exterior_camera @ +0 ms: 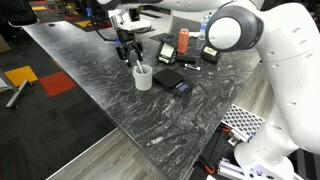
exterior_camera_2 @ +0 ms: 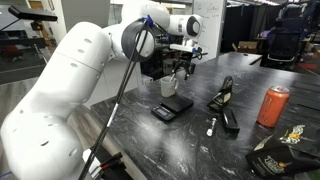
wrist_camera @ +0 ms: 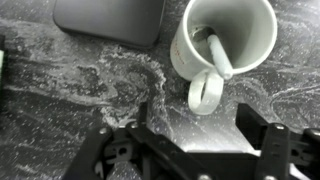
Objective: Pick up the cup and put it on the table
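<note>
The white cup point(exterior_camera: 143, 77) stands upright on the dark marble table point(exterior_camera: 110, 100), next to a flat black square device point(exterior_camera: 170, 78). It shows in both exterior views, here too point(exterior_camera_2: 169, 87). In the wrist view the cup point(wrist_camera: 225, 40) has a handle that points toward the gripper, and a thin white object lies inside it. My gripper point(exterior_camera: 128, 55) hangs just above and beside the cup, also seen here point(exterior_camera_2: 178, 70). Its fingers point(wrist_camera: 178, 135) are spread open and empty.
An orange-red can point(exterior_camera: 183, 40) stands behind the device, also visible here point(exterior_camera_2: 272, 105). Small dark items point(exterior_camera_2: 225, 100) and a white marker point(exterior_camera_2: 211, 126) lie on the table point(exterior_camera_2: 200, 150). The black device point(wrist_camera: 108, 20) lies close beside the cup.
</note>
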